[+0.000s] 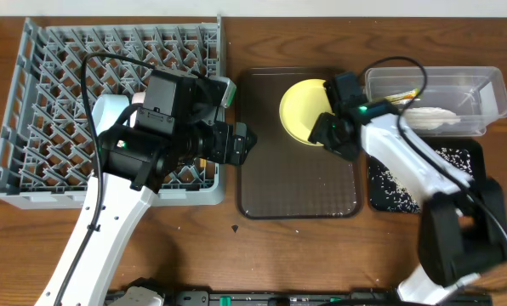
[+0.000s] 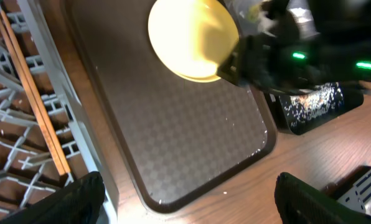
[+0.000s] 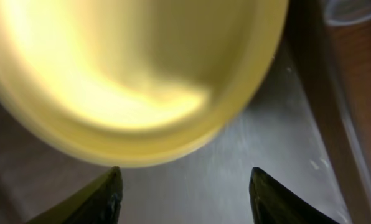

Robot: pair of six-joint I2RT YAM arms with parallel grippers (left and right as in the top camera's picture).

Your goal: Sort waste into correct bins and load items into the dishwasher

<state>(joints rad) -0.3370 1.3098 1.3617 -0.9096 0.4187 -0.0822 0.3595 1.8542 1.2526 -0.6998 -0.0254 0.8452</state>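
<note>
The yellow plate [image 1: 303, 110] lies on the dark brown serving tray [image 1: 298, 183] at its far end; it also shows in the left wrist view [image 2: 188, 37] and fills the right wrist view [image 3: 129, 74]. My right gripper [image 3: 184, 199] is open and empty just beside the plate's near rim, seen from above [image 1: 332, 136]. My left gripper [image 2: 185, 205] is open and empty over the tray's left edge [image 1: 243, 143], next to the grey dishwasher rack [image 1: 32, 110]. Wooden chopsticks [image 2: 33, 99] lie in the rack. The clear tub [image 1: 483, 85] holds a white tissue [image 1: 432, 117]. Rice grains lie in the black tray [image 1: 390, 183].
The rack takes up the table's far left. The clear tub and black tray sit at the right, close behind my right arm. A few stray grains lie on the brown tray [image 2: 173, 137] and the wooden table [image 1: 185, 255].
</note>
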